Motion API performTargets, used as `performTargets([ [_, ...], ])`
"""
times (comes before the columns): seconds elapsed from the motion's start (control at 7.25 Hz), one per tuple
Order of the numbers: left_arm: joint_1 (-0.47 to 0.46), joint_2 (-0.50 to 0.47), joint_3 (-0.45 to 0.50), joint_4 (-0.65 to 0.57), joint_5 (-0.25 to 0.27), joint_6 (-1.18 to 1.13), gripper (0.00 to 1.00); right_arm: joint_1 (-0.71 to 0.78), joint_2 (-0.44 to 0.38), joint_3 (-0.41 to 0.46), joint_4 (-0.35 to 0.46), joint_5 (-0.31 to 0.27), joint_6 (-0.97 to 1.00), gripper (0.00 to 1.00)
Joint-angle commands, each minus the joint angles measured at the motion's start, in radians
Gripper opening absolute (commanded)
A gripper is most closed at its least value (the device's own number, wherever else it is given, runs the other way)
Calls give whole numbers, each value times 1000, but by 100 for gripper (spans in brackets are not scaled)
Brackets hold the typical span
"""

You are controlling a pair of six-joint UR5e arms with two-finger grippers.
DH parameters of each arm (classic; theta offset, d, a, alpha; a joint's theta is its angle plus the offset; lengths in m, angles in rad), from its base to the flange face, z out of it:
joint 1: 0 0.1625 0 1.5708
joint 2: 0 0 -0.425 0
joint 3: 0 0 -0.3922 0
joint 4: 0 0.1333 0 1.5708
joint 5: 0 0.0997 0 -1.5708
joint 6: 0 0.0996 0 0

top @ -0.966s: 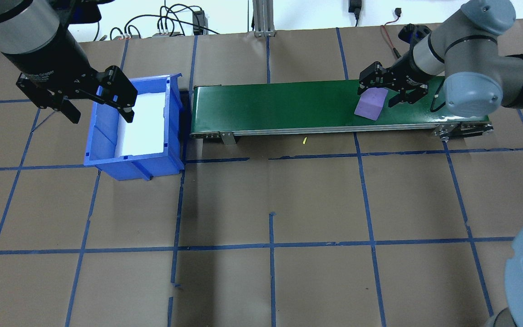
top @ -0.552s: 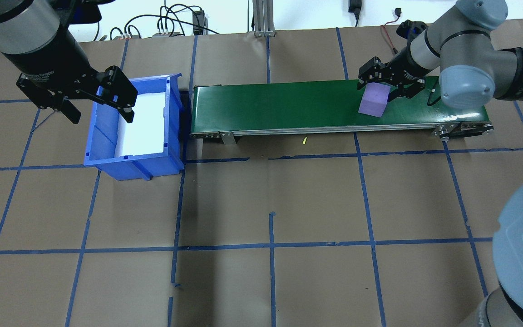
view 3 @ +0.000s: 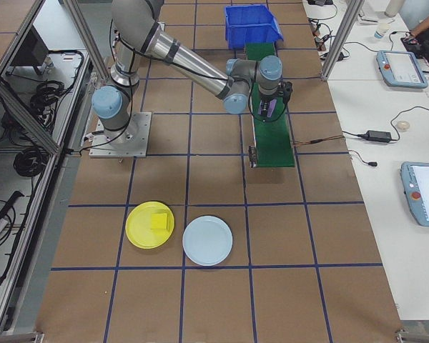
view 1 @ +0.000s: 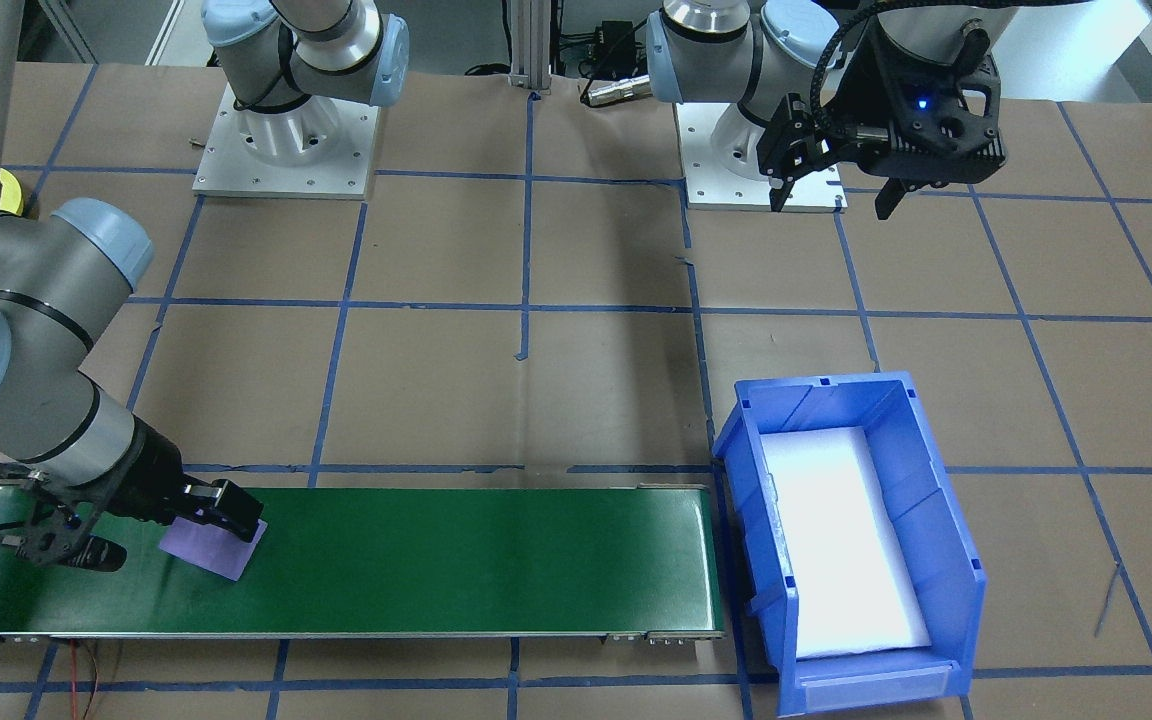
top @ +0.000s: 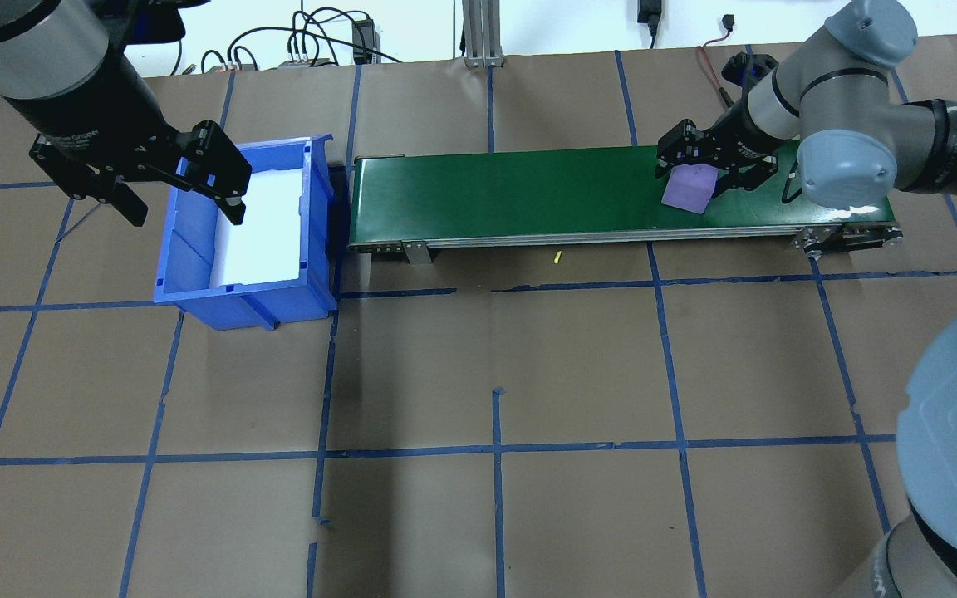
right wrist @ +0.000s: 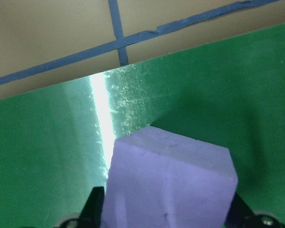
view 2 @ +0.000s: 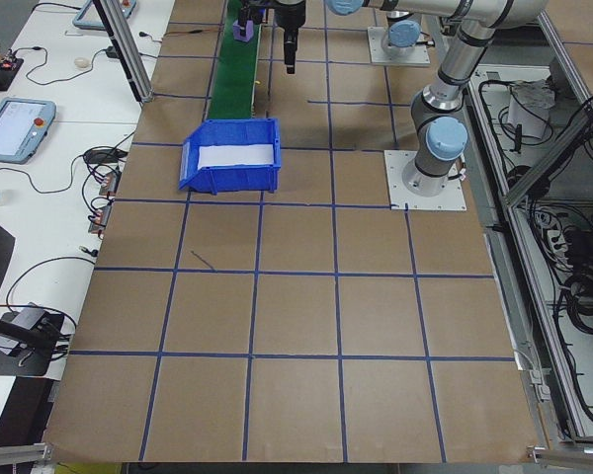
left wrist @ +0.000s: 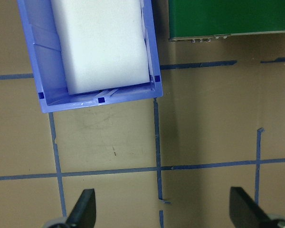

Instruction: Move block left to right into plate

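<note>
Right hand (top: 713, 169) clamped on purple block (top: 688, 188), right end of belt (top: 512, 199). Left hand (top: 154, 178) apart, upper left. Block sits skewed; may twist loose en route to plate (view 3: 149, 225).

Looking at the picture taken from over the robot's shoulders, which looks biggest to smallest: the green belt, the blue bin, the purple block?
Largest to smallest as seen from overhead:
1. green conveyor belt, stretching far wider than anything else
2. blue bin
3. purple block, much the smallest, sitting between the right gripper fingers.
</note>
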Motion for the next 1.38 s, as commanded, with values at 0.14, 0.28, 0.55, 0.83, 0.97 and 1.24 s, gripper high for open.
performTargets([
  [0.14, 0, 0, 0, 0, 0, 0, 100, -215, -118, -4, 65, -255, -626, 26],
  [0.28, 0, 0, 0, -2, 2, 0, 100, -329, -146, 1, 117, -285, -813, 26],
  [0.55, 0, 0, 0, -2, 2, 0, 100, -544, -146, 39, 102, -364, -1093, 27],
  [0.83, 0, 2, -2, -2, 2, 0, 100, -642, -81, 77, -45, -361, -1190, 27],
  [0.97, 0, 2, -2, -2, 2, 0, 100, -719, -26, 70, -71, -355, -1272, 27],
  [1.24, 0, 2, -2, -2, 2, 0, 100, -775, 4, 67, -105, -313, -1294, 70],
])
